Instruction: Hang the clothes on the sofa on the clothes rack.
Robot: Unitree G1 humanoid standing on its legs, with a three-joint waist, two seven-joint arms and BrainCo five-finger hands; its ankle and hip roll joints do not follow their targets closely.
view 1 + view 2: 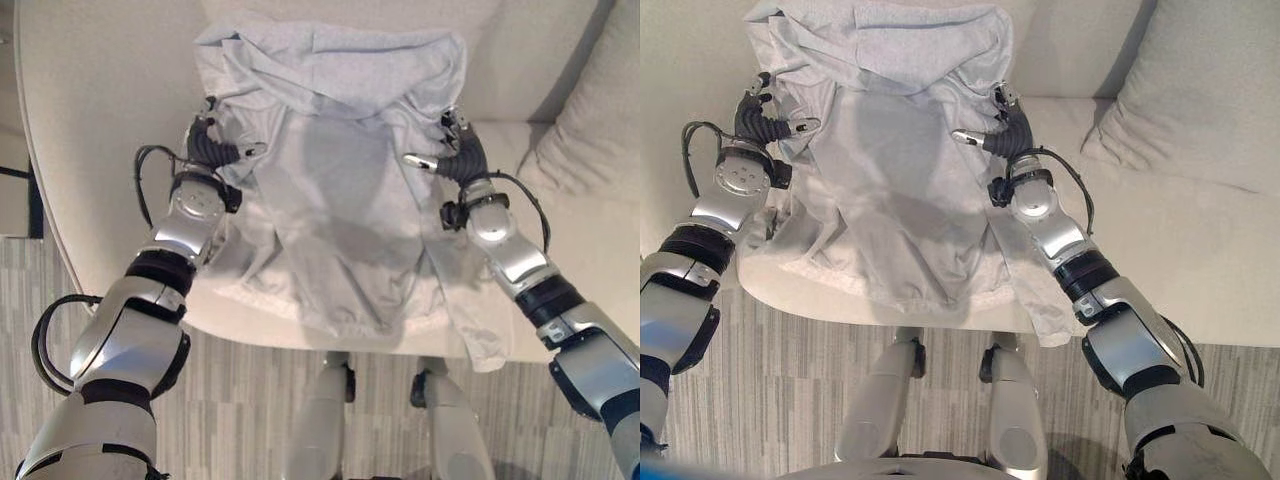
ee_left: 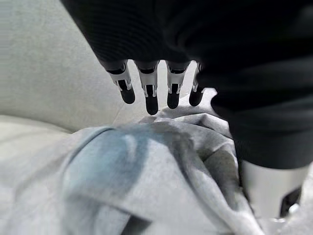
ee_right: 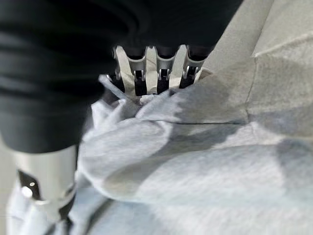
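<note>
A light grey hooded garment (image 1: 340, 200) is spread between my two hands above the cream sofa (image 1: 100, 90), a sleeve drooping over the seat's front edge. My left hand (image 1: 208, 143) is open at the garment's left shoulder, thumb lying across the front of the cloth. My right hand (image 1: 462, 150) is open at the right shoulder the same way. In the left wrist view the fingers (image 2: 151, 93) are straight and open beside a bunched fold of the cloth (image 2: 146, 176). In the right wrist view the fingers (image 3: 146, 73) are sunk into gathered cloth (image 3: 205, 161).
A large cream cushion (image 1: 1200, 100) leans at the sofa's right end, close to my right arm. The sofa's back rises behind the garment. Striped grey flooring (image 1: 250, 400) lies in front of the seat edge.
</note>
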